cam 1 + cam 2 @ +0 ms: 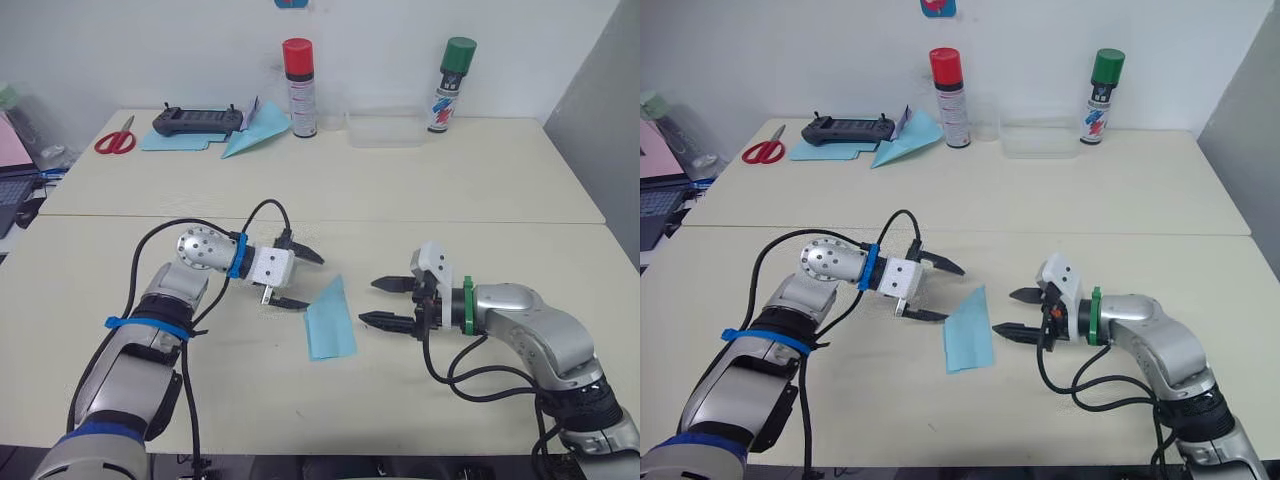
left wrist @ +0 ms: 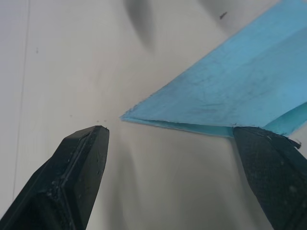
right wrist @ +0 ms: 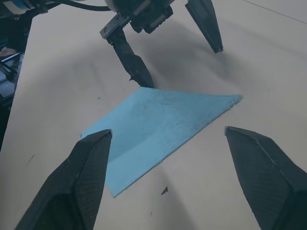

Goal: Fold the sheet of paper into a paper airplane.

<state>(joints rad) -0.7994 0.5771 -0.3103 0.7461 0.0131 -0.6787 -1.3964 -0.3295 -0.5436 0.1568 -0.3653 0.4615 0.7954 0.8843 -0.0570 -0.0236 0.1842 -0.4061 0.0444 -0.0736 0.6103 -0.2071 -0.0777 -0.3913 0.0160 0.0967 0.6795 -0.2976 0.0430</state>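
Two grippers face each other, the left gripper and the right gripper, both with jaws apart. The folded sheet of paper lies flat between them, mid bench. Pinch one edge gently; press creases slowly.

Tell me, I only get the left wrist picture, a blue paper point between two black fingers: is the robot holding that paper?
Observer: No. The left gripper is open, its lower finger at the edge of the folded sheet of paper, which lies flat on the table.
Operator: Is the other arm doing anything?
Observer: The right gripper is open too, facing the paper from the opposite side, not touching it.
Operator: Anything else up there?
Observer: At the far edge stand a red-capped spray can and a green-capped one.
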